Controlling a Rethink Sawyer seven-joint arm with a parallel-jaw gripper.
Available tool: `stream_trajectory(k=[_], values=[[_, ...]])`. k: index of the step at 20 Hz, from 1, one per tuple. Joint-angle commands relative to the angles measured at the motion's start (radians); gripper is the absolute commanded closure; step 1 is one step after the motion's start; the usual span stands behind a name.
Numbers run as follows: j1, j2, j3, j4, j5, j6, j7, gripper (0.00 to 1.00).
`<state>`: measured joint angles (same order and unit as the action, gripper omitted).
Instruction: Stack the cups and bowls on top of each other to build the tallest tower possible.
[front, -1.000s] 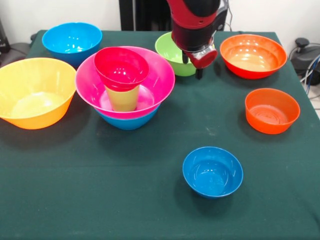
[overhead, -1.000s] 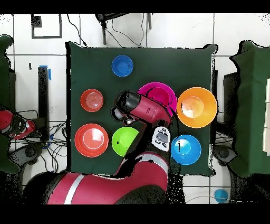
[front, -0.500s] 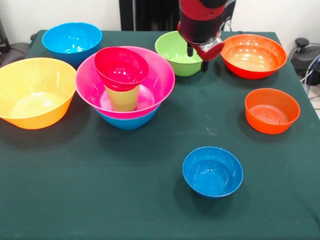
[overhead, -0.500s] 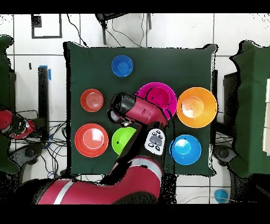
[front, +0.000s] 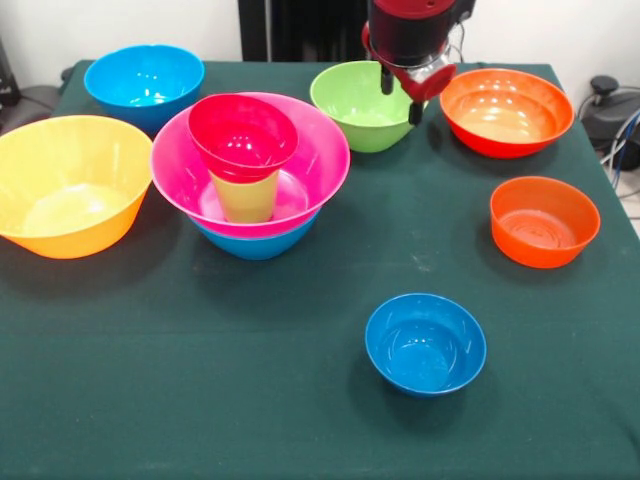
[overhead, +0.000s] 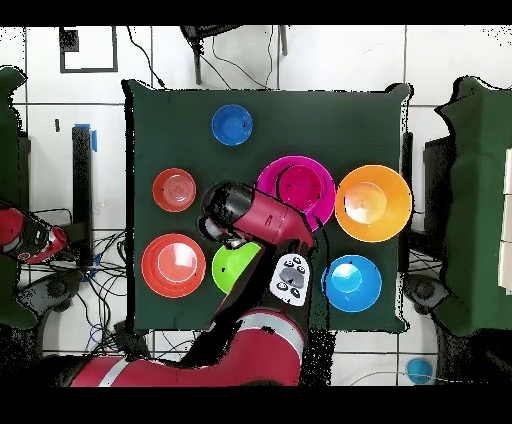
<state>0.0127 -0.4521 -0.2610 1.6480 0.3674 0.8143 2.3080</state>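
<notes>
Green cloth covers the table (front: 300, 400). The gripper (front: 401, 95) hangs over the green bowl's (front: 360, 106) rim near the far edge, its two fingers apart and holding nothing. The tower (front: 250, 170) stands left of centre: medium blue bowl (front: 258, 243), pink bowl (front: 310, 165), yellow cup (front: 245, 198), crimson bowl (front: 242, 135). The other bowls sit singly around it.
</notes>
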Motion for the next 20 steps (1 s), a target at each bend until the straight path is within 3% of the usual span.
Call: stream_trajectory(k=[1,5,20], values=[[-0.006,0.051,0.086,0.076,-0.026,-0.062,0.085,0.0],[-0.009,0.073,0.093,0.067,-0.026,-0.071,0.08,0.0],[-0.088,0.069,0.238,0.115,0.005,-0.3,0.019,0.0]])
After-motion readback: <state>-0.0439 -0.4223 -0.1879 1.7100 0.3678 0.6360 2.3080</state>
